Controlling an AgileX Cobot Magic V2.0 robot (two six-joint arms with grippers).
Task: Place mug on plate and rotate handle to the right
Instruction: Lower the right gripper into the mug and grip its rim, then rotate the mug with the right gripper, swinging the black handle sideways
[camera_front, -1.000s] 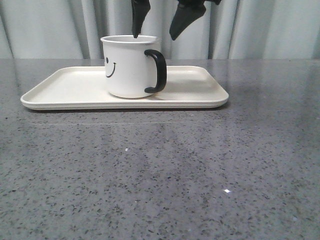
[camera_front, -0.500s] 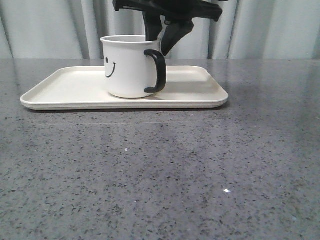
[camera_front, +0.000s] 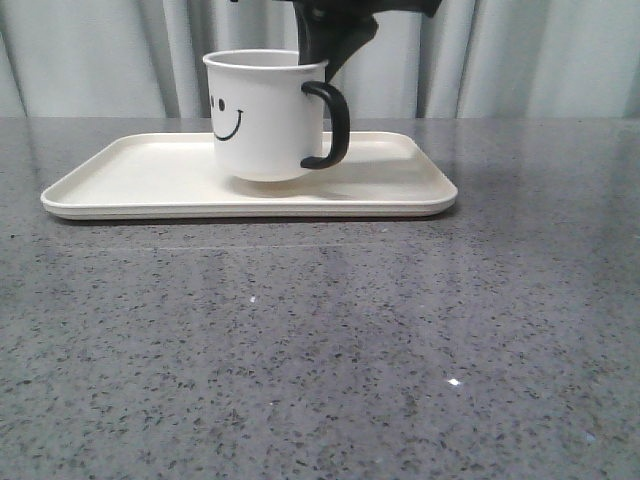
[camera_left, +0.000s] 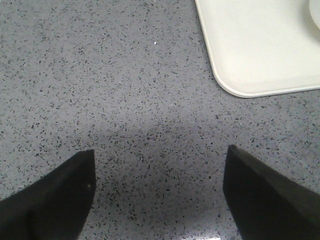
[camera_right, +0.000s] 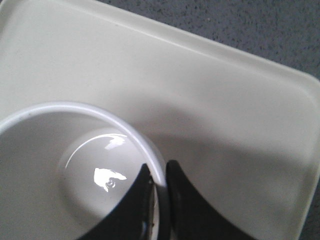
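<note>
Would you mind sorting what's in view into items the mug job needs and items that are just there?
Part of the job:
- mug, lifted above the tray
- handle
- plate
- right end effector, pinching the mug's rim

Just there:
- left end effector, open over the speckled table
- curtain

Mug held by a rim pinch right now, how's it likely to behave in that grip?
Likely rigid: the mug keeps its shape under the right pincer, shut on the wall near the handle. Its glossy surface may slip. The off-centre hold could let it tilt; the base looks slightly lifted off the plate.
</note>
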